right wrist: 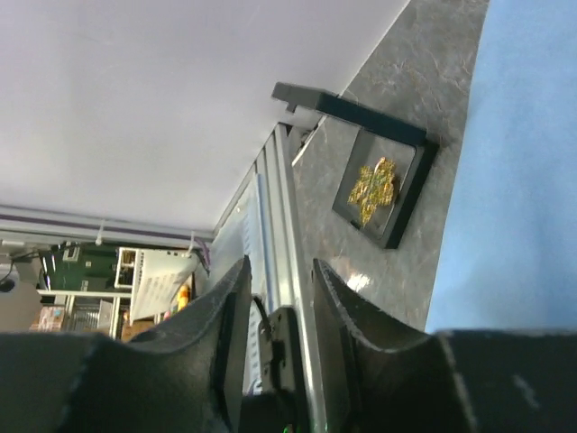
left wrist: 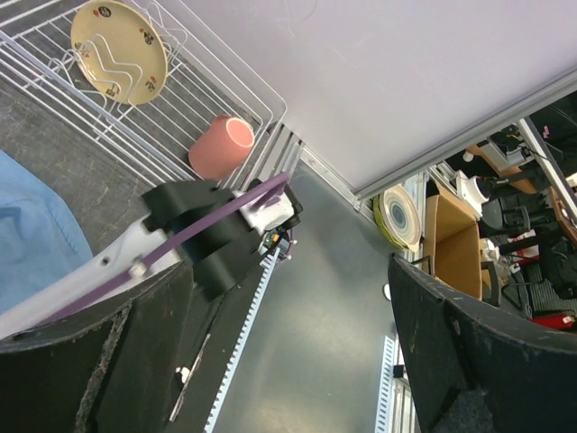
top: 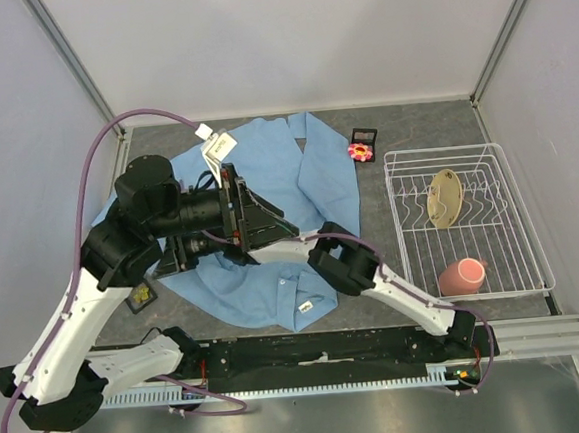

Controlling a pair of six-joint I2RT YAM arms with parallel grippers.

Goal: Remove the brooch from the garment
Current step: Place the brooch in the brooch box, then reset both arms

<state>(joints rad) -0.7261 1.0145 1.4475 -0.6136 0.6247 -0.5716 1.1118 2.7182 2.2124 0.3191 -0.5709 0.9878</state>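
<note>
Top view: the brooch (top: 361, 152) lies just beside the light blue shirt's (top: 276, 172) right edge, at two o'clock from the left gripper (top: 259, 217), the nearer one.

Left wrist: the left gripper (left wrist: 288, 343) is spread wide, with no brooch in sight.

Right wrist: the right gripper (right wrist: 279, 280) stands narrowly apart and faces the gold emblem (right wrist: 374, 189).

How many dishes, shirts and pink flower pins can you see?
Dishes: 2, the plate and the pink cup, both in the wire rack.
Shirts: 1, the blue shirt.
Pink flower pins: 1, the brooch beside the shirt.
Total: 4.
</note>
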